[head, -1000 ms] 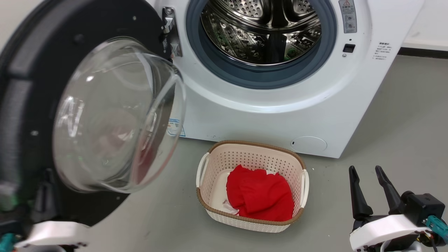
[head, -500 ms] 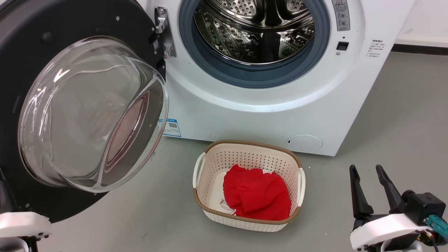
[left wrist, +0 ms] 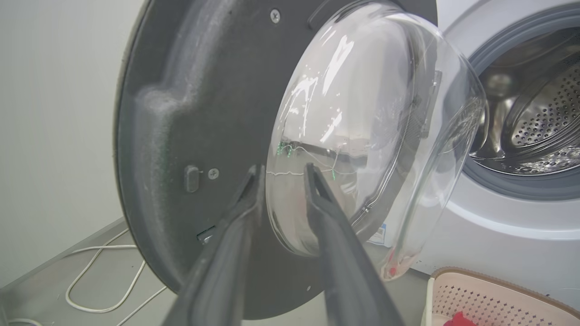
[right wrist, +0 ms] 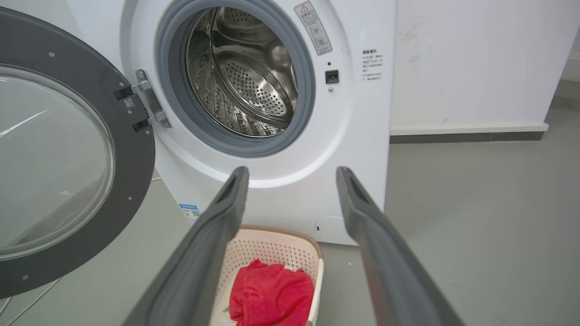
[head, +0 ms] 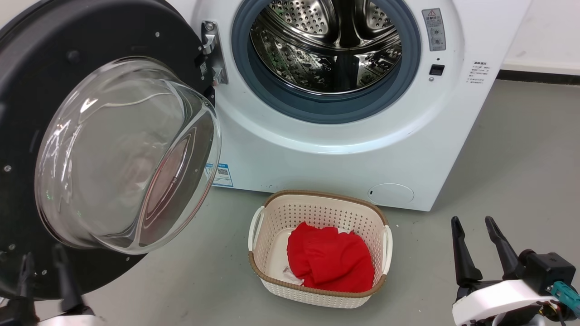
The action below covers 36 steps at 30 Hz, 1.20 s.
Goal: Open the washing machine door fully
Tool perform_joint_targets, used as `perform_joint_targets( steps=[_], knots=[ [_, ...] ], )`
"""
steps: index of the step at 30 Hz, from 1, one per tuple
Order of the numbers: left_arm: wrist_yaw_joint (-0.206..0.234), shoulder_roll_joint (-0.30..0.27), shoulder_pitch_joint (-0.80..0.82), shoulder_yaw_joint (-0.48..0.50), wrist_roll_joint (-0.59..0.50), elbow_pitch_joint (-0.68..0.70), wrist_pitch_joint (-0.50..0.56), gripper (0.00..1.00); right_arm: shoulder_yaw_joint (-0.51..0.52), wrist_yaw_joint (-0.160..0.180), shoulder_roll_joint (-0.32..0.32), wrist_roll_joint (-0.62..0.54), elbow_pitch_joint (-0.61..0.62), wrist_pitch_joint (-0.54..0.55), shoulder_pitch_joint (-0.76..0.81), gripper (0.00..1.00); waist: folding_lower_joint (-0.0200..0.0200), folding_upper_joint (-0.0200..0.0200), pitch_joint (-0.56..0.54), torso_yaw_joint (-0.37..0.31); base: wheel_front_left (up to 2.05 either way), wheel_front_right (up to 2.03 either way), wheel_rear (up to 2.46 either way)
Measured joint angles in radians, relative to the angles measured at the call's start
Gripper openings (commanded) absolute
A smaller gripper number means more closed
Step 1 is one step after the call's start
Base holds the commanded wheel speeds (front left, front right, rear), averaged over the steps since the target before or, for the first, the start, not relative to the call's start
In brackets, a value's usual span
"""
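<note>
The washing machine (head: 317,154) is a white front-loader with its steel drum (head: 326,45) exposed. The washing machine door (head: 27,90), a black disc with a clear glass bowl (head: 122,154), is swung out to the left on its hinge (head: 210,50). My left gripper (head: 43,256) is blurred at the lower left, in front of the door's bottom edge. In the left wrist view this gripper (left wrist: 284,168) is open and holds nothing, pointing at the door's inner face (left wrist: 190,113). My right gripper (head: 471,221) stands open over the floor at the lower right, well away from the machine (right wrist: 281,172).
A cream perforated basket (head: 317,194) holding a red cloth (head: 333,258) sits on the grey floor just in front of the machine. A white cable (left wrist: 99,271) lies on the floor behind the door, near a pale wall (left wrist: 54,113). Open floor lies to the right.
The door has swung wider to the left since a second ago. My left gripper's fingers now show in front of its lower edge. The head camera has shifted slightly. The right gripper has not moved.
</note>
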State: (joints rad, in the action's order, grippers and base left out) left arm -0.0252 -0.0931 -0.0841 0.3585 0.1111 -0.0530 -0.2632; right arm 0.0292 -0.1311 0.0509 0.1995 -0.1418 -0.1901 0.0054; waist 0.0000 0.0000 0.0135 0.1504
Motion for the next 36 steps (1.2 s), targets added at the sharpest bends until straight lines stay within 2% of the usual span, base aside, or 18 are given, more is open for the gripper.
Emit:
perform_joint_targets(
  steps=[8, 13, 17, 26, 36],
  knots=[
    [0.000, 0.039, -0.032, -0.134, -0.014, 0.112, 0.000, 1.00, 0.000, 0.000, 0.000, -0.022, 0.018, -0.002, 0.000, 1.00, 0.0000, 0.0000, -0.006, 0.002, 0.00, 0.00, 0.00],
    [-0.009, 0.042, -0.025, -0.244, -0.029, 0.109, 0.000, 1.00, -0.008, 0.000, 0.000, -0.057, 0.047, 0.002, -0.001, 1.00, 0.0000, 0.0000, -0.008, -0.023, 0.00, 0.00, 0.00],
    [-0.010, 0.042, 0.011, -0.291, -0.029, 0.088, 0.000, 1.00, -0.018, 0.000, 0.000, -0.068, 0.075, 0.007, -0.001, 1.00, 0.0000, 0.0000, -0.007, -0.054, 0.00, 0.00, 0.00],
    [-0.011, 0.043, 0.030, -0.311, -0.029, 0.050, 0.000, 1.00, -0.013, 0.000, 0.000, -0.094, 0.132, 0.022, 0.016, 1.00, 0.0000, 0.0000, -0.008, -0.135, 0.00, 0.00, 0.00],
    [-0.012, 0.043, 0.032, -0.315, -0.026, 0.040, 0.000, 1.00, -0.010, 0.000, 0.000, -0.092, 0.139, 0.037, 0.025, 1.00, 0.0000, 0.0000, -0.006, -0.155, 0.00, 0.00, 0.00]
  ],
)
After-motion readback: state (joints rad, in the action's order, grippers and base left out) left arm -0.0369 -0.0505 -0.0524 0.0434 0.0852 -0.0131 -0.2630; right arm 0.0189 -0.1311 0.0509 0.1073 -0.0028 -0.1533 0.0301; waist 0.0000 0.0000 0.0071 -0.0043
